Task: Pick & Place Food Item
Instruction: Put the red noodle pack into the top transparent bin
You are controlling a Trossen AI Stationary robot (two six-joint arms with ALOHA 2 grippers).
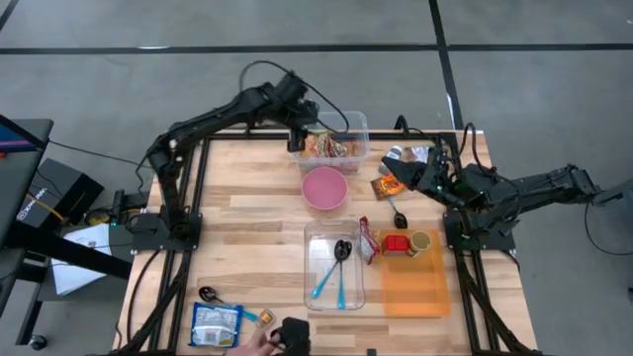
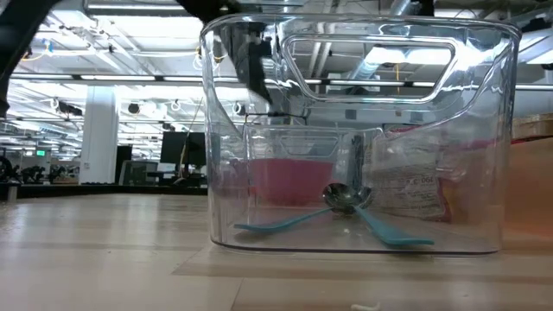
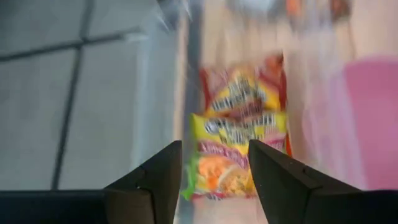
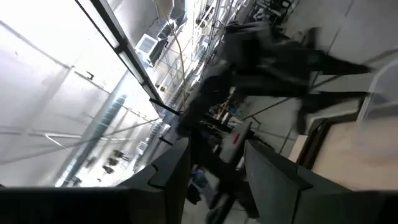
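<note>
Red-and-yellow noodle packets (image 3: pixel 239 134) lie in a clear bin (image 1: pixel 348 121) at the table's far edge. My left gripper (image 3: pixel 214 180) is moving fast, part open, well above them, a finger on either side of the view of the packets, touching none; the high view shows it (image 1: pixel 300 127) over the bin's left end. My right gripper (image 4: pixel 217 177) is raised at the table's right side (image 1: pixel 410 170), pointing toward the room, part open, with nothing between its fingers. An orange packet (image 1: pixel 389 187) lies on the table near it.
A pink bowl (image 1: pixel 323 188) sits in front of the bin. A clear box (image 1: pixel 334 265) holds teal and black spoons. Beside it are a red packet (image 1: pixel 368 240) and an orange tray (image 1: pixel 413 282). A person's hand (image 1: pixel 259 341) is by a blue packet (image 1: pixel 216 324) at the near edge.
</note>
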